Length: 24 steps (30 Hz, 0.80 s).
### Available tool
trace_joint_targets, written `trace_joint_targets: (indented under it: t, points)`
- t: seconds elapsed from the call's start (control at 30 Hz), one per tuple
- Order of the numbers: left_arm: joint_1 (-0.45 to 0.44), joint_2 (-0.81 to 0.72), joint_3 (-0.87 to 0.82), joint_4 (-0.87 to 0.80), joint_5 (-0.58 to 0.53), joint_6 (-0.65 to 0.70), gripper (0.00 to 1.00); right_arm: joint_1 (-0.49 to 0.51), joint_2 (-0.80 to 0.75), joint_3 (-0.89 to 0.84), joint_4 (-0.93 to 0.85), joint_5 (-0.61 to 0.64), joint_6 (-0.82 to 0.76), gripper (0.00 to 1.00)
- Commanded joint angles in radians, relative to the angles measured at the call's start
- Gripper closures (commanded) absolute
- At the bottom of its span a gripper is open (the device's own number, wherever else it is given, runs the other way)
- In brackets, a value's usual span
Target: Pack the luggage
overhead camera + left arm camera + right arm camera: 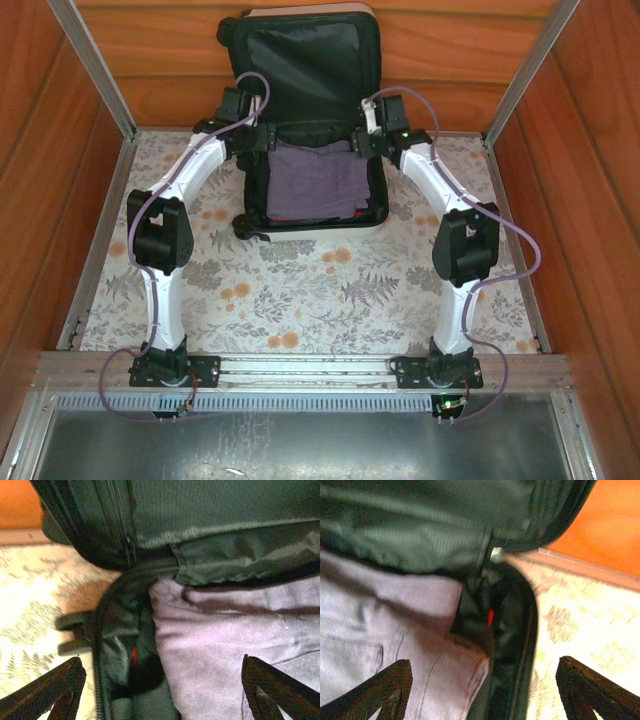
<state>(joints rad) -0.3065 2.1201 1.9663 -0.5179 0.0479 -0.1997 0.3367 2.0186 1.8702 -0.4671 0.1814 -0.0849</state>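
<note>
The luggage (300, 60) lies open in the top view, lid upright and a purple cloth (318, 182) in its base, between the left gripper (258, 138) and right gripper (362, 140) at its hinge corners. In the left wrist view the left jaws stand wide apart, rim and cloth corner between them, gripping nothing. The right wrist view shows the right jaws equally spread across the opposite rim.

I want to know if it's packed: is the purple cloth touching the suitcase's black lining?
Touching. The left wrist view shows the purple cloth lying inside the luggage, its edge against the black lining.
</note>
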Motion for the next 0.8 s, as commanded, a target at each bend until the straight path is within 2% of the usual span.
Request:
trace_joint_targets:
  t: [0.0,0.1,0.17,0.3,0.47,0.57,0.7,0.77]
  points:
    - [0.013,-0.017,0.054,-0.001,-0.040,0.120,0.16,-0.033,-0.002,0.068,0.045,-0.030,-0.032,0.20]
    - [0.022,-0.025,0.050,0.075,-0.027,0.211,0.19,-0.063,0.001,0.050,0.174,-0.083,-0.047,0.20]
    - [0.031,-0.048,-0.013,0.195,-0.030,0.263,0.19,-0.092,0.007,0.037,0.265,-0.137,-0.040,0.20]
    - [0.093,-0.112,-0.178,0.496,0.044,0.241,0.19,-0.162,0.050,0.078,0.357,-0.310,0.019,0.17]
    - [0.164,-0.093,-0.136,0.527,0.131,0.166,0.19,-0.218,0.132,0.202,0.407,-0.473,0.085,0.16]
    - [0.177,-0.063,-0.095,0.548,0.217,0.167,0.19,-0.224,0.183,0.268,0.436,-0.531,0.066,0.16]
    - [0.187,-0.027,-0.039,0.553,0.281,0.150,0.19,-0.228,0.263,0.383,0.451,-0.648,0.063,0.16]
    - [0.188,-0.019,-0.025,0.553,0.314,0.142,0.19,-0.228,0.279,0.385,0.510,-0.697,0.062,0.16]
